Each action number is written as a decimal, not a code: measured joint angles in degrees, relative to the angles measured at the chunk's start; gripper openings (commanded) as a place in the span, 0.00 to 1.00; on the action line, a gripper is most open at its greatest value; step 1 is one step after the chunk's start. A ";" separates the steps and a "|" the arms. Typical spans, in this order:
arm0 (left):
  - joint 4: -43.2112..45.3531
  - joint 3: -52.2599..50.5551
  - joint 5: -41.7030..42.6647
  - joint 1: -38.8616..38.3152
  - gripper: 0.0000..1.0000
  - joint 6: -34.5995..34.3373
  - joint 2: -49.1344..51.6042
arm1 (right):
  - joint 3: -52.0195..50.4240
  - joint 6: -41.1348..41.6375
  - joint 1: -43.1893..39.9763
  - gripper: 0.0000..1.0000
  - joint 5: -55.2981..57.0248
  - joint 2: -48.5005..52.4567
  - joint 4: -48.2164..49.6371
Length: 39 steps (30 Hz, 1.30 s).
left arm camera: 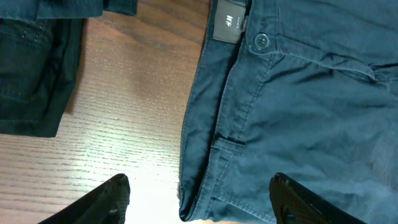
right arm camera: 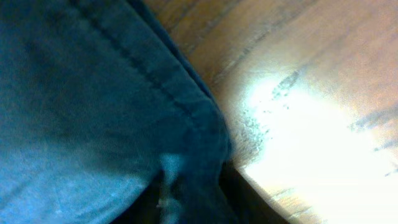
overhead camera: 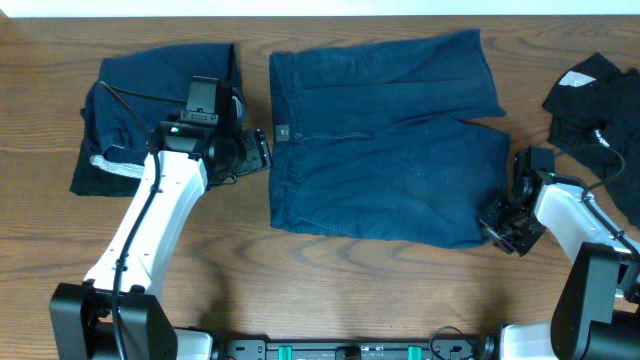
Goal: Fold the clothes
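Your wide navy-blue cotton shorts [overhead camera: 385, 140] lie spread flat mid-table on the brown wooden table [overhead camera: 330, 290], waistband to the left, small grey label [left arm camera: 227, 28] mid-waistband. Left gripper [overhead camera: 255, 152] sits at the waistband edge, jaws spread wide, one of its fingers [left arm camera: 115, 199] over bare wood, the other over cloth, nothing gripped. Right gripper [overhead camera: 500, 225] is at the near-right hem corner; can't tell if it's clamped. Folded dark navy garment [overhead camera: 150, 100] far left, crumpled black garment with white marks [overhead camera: 600, 100] far right
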 measured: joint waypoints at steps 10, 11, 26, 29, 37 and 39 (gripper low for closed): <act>-3.37 -0.66 0.04 0.00 0.56 -1.57 0.00 | 0.00 0.22 0.00 0.01 -0.28 0.00 0.07; -3.48 -1.40 0.20 0.00 0.56 -2.38 0.00 | 0.00 0.24 0.00 0.01 -0.31 0.00 0.07; 5.01 -17.33 10.88 -0.68 0.79 -9.27 0.04 | 0.00 0.24 0.00 0.01 -0.28 0.00 0.09; 7.41 -18.16 11.21 -0.74 0.78 -10.95 0.11 | 0.00 0.24 0.00 0.01 -0.28 0.00 0.09; 10.75 -18.25 11.21 -3.85 0.77 -15.06 4.44 | 0.00 0.24 0.00 0.02 -0.28 0.00 0.09; 11.45 -18.25 11.26 -5.35 0.77 -15.47 6.23 | 0.00 0.24 0.02 0.02 -0.28 0.00 0.07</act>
